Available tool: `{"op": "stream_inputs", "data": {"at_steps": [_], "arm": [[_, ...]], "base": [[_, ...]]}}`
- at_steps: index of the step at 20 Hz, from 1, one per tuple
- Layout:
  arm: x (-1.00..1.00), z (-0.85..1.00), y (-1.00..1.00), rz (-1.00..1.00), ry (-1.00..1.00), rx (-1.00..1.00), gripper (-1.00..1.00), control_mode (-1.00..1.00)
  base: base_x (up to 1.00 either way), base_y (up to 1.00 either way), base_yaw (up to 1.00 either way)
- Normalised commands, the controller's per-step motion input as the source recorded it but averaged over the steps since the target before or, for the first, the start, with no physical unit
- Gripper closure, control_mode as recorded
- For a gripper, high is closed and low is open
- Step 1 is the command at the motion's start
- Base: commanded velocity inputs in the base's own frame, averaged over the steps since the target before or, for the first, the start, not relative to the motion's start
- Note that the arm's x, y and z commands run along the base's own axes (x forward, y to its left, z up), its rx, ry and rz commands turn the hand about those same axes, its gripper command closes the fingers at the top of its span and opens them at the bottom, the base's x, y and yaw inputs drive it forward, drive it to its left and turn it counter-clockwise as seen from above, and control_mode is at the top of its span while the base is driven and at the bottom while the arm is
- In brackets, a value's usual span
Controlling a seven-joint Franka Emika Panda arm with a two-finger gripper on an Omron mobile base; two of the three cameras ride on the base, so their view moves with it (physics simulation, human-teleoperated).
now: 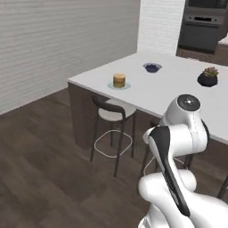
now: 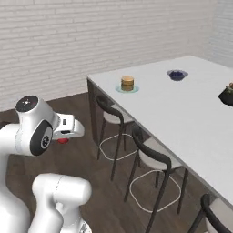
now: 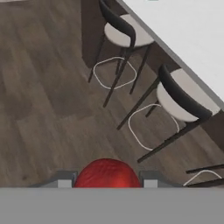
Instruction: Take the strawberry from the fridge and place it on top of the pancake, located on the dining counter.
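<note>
Gripper (image 3: 107,183) is closed on the strawberry (image 3: 107,174), red fruit sitting between the two fingertips (a bit of red also shows under the hand in the right base view). Hand hangs above the dark wood floor (image 3: 39,109), beside the stools (image 3: 127,35). Pancake (image 1: 119,80) sits on its aqua plate (image 1: 125,86) near the dining counter (image 1: 151,89) corner, well apart from the strawberry.

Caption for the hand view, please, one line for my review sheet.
Gripper shut on the red strawberry, above wood floor beside two stools at the dining counter.
</note>
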Motion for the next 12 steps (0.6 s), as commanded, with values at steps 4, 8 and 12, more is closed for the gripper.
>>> {"op": "stream_inputs", "data": {"at_steps": [4,8,12], "arm": [[0.00,0.00,0.00,0.00,0.00,0.00,1.00,1.00],[0.00,0.00,0.00,0.00,0.00,0.00,1.00,1.00],[0.00,0.00,0.00,0.00,0.00,0.00,1.00,1.00]], "base": [[1.00,0.96,-0.52],[0.92,1.00,-0.48],[0.77,1.00,-0.45]]}}
